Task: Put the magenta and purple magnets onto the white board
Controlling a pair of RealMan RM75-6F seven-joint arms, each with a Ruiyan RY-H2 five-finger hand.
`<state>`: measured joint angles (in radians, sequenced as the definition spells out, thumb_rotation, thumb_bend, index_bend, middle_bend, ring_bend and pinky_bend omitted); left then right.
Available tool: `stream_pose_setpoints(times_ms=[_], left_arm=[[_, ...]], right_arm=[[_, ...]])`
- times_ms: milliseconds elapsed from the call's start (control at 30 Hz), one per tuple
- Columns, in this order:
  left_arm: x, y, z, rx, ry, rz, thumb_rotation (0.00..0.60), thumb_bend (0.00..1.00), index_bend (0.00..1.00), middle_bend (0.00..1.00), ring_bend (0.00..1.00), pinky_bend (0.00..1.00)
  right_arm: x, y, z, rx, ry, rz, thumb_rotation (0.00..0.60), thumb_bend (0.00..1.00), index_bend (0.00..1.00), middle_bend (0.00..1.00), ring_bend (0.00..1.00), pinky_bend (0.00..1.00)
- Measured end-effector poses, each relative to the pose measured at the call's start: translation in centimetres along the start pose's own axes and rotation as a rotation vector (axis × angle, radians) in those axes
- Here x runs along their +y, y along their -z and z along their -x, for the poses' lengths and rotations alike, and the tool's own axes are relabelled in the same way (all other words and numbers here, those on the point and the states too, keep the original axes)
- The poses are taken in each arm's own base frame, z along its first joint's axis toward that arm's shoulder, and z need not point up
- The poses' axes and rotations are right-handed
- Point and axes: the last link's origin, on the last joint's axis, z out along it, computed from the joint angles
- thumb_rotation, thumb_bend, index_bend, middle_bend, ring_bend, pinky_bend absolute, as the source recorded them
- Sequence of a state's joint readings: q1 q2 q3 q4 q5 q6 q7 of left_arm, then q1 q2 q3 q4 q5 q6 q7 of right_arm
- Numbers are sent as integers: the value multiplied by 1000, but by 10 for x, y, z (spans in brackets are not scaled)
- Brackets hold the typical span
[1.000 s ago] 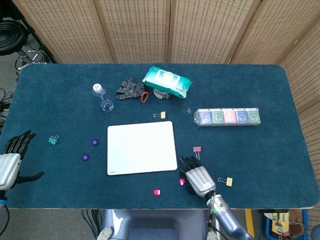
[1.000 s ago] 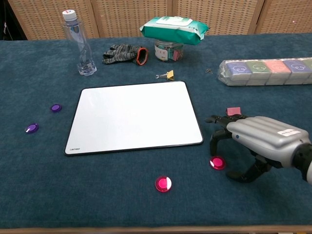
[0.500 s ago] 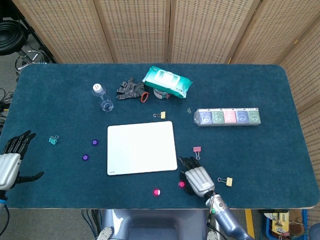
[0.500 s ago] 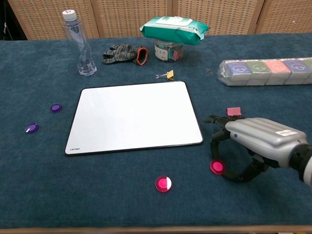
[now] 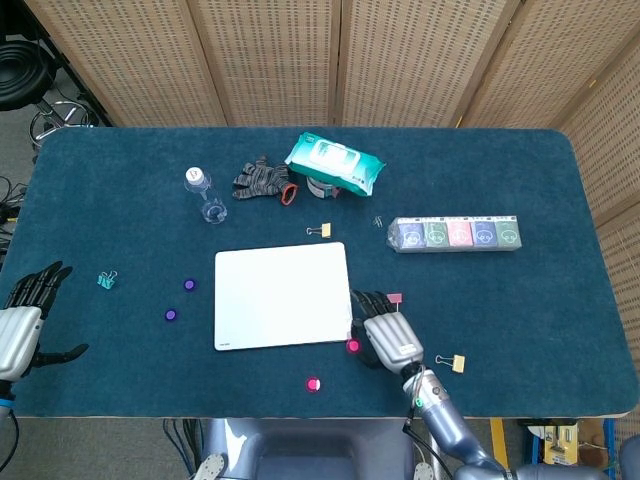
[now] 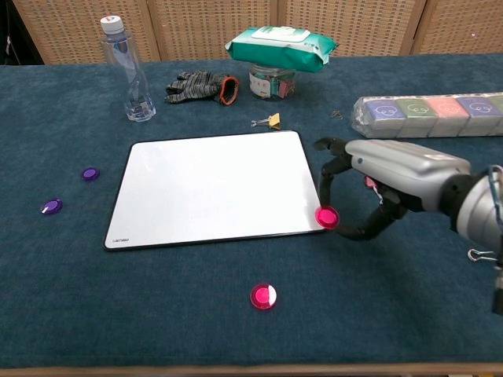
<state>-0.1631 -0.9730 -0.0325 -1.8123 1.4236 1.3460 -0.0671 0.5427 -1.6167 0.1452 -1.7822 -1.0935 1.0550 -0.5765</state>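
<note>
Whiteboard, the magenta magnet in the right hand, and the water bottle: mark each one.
whiteboard (image 6: 212,184), chest view, bare white centre
magenta magnet (image 6: 326,217), chest view, round face
right hand (image 6: 393,169), chest view, silver back
water bottle (image 6: 134,75), chest view, clear body

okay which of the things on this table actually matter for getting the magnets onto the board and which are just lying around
Part of the job:
white board
magenta magnet held in the right hand, at the board's corner
second magenta magnet
two purple magnets

Just lying about:
water bottle
glove
wipes pack on a jar
binder clips
boxed set
</note>
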Motion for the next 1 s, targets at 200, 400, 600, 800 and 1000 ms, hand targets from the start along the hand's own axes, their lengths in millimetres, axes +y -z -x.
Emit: stream_pose_setpoints(times_ms=[200, 400, 600, 800, 1000], left_arm=[[-1, -1, 0, -5, 6, -4, 600, 22, 0, 0, 0, 0], [-4, -1, -2, -12, 8, -14, 600, 22, 0, 0, 0, 0], [-6, -2, -4, -6, 14, -18, 600, 22, 0, 0, 0, 0], [-4, -1, -3, -4, 1, -13, 600, 21, 0, 0, 0, 0], [-3, -1, -4, -4, -4, -10, 600, 22, 0, 0, 0, 0]], right_arm=[[-21, -32, 0, -8, 6, 15, 600, 399, 568, 0, 0, 0], [-29, -60, 4, -19, 16, 73, 600, 399, 482, 0, 0, 0], [-29, -61, -1, -19, 28, 91, 600, 396, 276, 0, 0, 0], [-33, -50, -9, -12, 9, 70, 600, 394, 245, 0, 0, 0], [-44, -24, -11, -44, -32, -20, 600, 356, 264, 0, 0, 0]])
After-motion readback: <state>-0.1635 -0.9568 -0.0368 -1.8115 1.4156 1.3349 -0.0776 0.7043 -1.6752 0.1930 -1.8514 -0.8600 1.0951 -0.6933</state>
